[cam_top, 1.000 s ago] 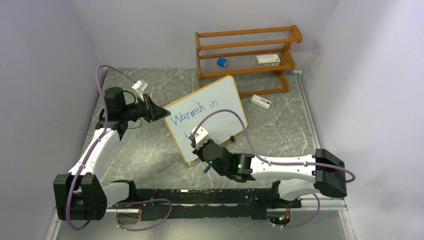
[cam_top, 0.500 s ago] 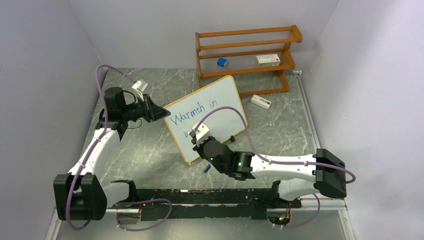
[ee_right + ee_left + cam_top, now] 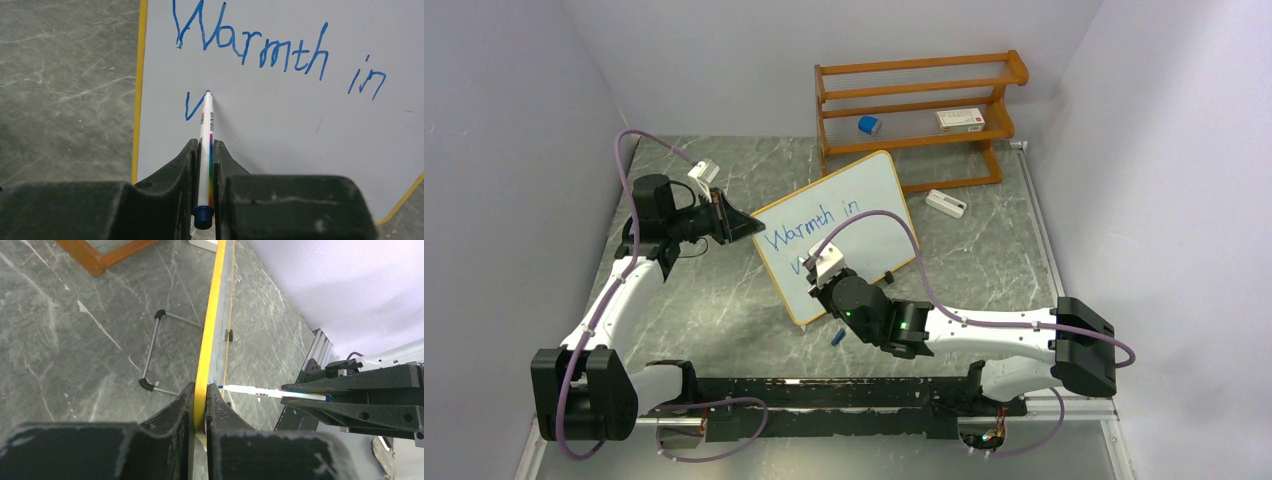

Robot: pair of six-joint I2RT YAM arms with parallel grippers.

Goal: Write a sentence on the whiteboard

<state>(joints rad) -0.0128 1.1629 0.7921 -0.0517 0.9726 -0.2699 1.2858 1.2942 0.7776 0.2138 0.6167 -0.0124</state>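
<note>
The whiteboard [image 3: 874,200] stands tilted mid-table, the left gripper [image 3: 200,392] clamped on its left frame edge; the right gripper [image 3: 205,147] grasps a marker [image 3: 207,117], tip seemingly touching the board under the sentence [image 3: 250,47] "Warmth in"

A rack [image 3: 921,67] held a blue block [image 3: 869,125] and a white box [image 3: 960,119] on one shelf. A white case [image 3: 945,203] lay on the table [image 3: 724,290] beside it.

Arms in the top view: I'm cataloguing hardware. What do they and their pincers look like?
Both the left arm and right arm have white links, black joint housings and a looping purple cable. The left pincer and right pincer have black wedge-shaped fingers. The right arm shows green lights.
</note>
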